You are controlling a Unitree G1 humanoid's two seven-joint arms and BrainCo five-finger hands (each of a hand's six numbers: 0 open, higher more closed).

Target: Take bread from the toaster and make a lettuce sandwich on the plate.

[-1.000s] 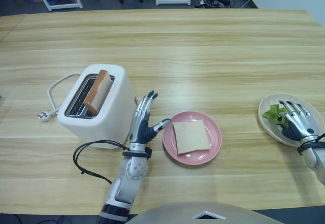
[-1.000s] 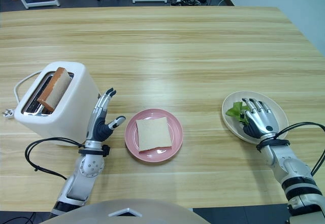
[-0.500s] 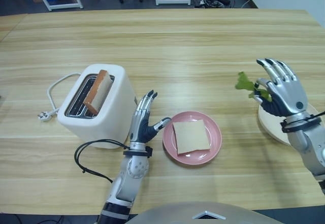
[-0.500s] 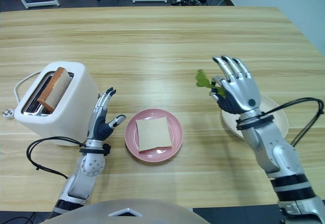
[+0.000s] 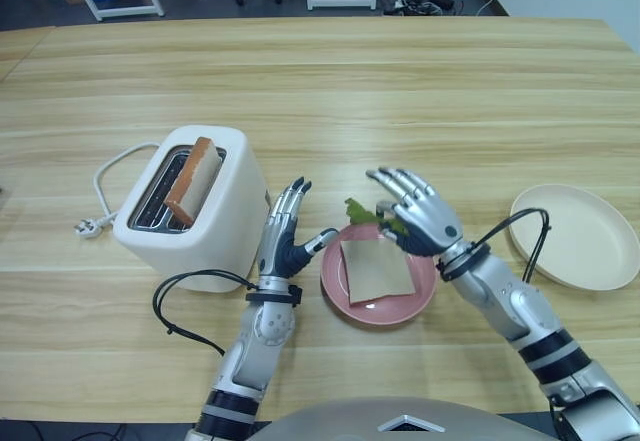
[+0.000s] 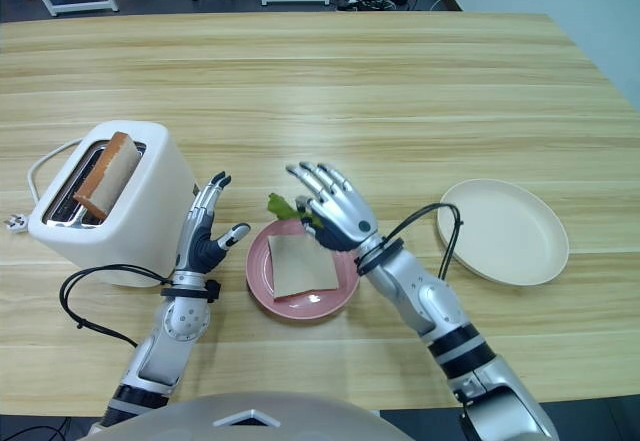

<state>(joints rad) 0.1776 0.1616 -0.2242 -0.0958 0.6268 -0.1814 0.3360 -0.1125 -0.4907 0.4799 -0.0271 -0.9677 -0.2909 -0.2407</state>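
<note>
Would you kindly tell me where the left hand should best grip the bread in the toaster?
Probably the raised top edge of the bread, pinched across its flat faces from above: it leans out of the toaster slot, its lower part walled in.

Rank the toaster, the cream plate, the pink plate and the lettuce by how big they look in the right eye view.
1. toaster
2. cream plate, only slightly wider than the next
3. pink plate
4. lettuce

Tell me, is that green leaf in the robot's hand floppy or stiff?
Probably floppy: the lettuce looks thin and crinkled where it pokes out of the right hand. Likely very light too, as a small pinch holds it near the pink plate.
</note>
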